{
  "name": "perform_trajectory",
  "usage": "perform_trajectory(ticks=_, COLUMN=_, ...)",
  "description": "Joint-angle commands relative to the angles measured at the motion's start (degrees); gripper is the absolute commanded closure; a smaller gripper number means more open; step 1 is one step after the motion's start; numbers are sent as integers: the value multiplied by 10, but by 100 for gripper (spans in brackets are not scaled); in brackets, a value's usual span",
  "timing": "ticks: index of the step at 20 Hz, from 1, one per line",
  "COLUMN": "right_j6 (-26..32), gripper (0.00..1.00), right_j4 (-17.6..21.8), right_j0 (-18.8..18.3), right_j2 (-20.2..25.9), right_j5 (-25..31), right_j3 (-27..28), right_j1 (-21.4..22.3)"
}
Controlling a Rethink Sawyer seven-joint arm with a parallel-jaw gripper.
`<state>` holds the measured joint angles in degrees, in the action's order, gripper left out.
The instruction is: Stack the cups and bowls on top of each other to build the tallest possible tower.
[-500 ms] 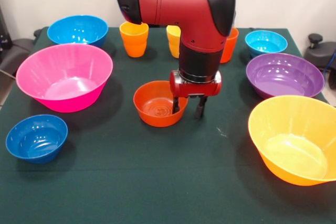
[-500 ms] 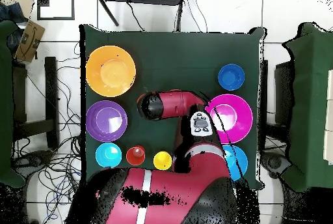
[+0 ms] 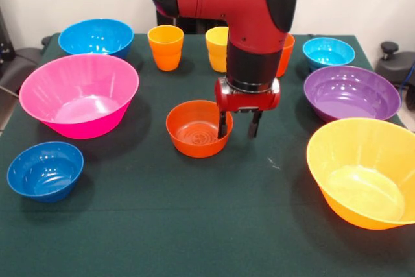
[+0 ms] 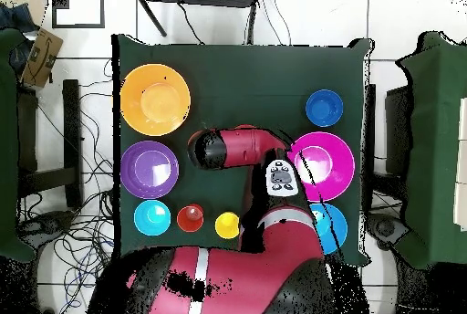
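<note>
The small orange-red bowl sits upright at the table's middle. My gripper hangs open and empty just above its right rim, with one finger over the rim and the other outside it. The light orange cup, the yellow cup and the red-orange cup stand in the far row, the last two partly behind my arm. The cyan bowl and the small dark blue bowl stand apart. In the overhead view my arm hides the gripper and the orange-red bowl. No tower stands.
The large pink bowl and the medium blue bowl are at the left. The purple bowl and the large yellow-orange bowl are at the right. All bowls sit upright on the green table.
My gripper has risen a little and shifted slightly right, off the inside of the orange-red bowl's rim. The bowl and the other pieces have not moved.
</note>
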<state>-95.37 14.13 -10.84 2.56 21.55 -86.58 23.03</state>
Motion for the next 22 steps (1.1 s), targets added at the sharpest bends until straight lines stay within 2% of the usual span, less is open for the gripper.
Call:
perform_trajectory(ticks=1, right_j6=-69, gripper=0, right_j4=-24, right_j0=-5, right_j2=71, right_j5=-13, right_j3=-58, right_j1=53)
perform_trajectory(ticks=9, right_j6=-85, gripper=0, right_j4=-37, right_j0=-3, right_j2=67, right_j5=-16, right_j3=-100, right_j1=76)
perform_trajectory(ticks=13, right_j6=-108, gripper=0, right_j4=-47, right_j0=12, right_j2=52, right_j5=-26, right_j3=-150, right_j1=107)
perform_trajectory(ticks=18, right_j6=-139, gripper=0, right_j4=-50, right_j0=23, right_j2=39, right_j5=-69, right_j3=-235, right_j1=149)
perform_trajectory(ticks=22, right_j6=-145, gripper=0, right_j4=-53, right_j0=17, right_j2=42, right_j5=-73, right_j3=-285, right_j1=191)
